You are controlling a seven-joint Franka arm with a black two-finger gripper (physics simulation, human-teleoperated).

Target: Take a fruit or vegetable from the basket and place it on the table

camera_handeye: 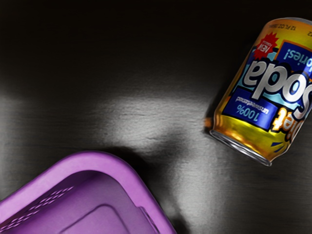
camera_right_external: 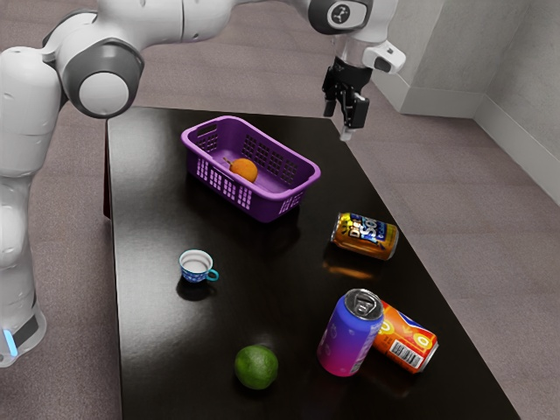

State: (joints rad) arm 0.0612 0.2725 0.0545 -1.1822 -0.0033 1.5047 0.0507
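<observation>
We've got the black two-finger tool (camera_right_external: 343, 112) released, fingers apart, nothing between them; it hangs up in the air, well apart from the purple plastic basket (camera_right_external: 260, 206), toward the exterior view's upper right. Task item: round orange fruit (camera_right_external: 243, 171), sitting inside the basket, near its middle. We see the basket standing on the glossy black table (camera_right_external: 149, 332). Near it, a yellow-gold diet soda can (camera_right_external: 365, 236) lies on its side; in the wrist view we get that can plus one rounded corner of the basket, clear gap between the two. Also on the table: small blue-and-white cup with a teal handle (camera_right_external: 196, 266), upright; round green fruit, lime-like (camera_right_external: 256, 367), outside the basket; blue-to-pink can (camera_right_external: 350, 334), upright; orange-red can (camera_right_external: 407, 337), on its side right by the upright one, contact we can't tell.
</observation>
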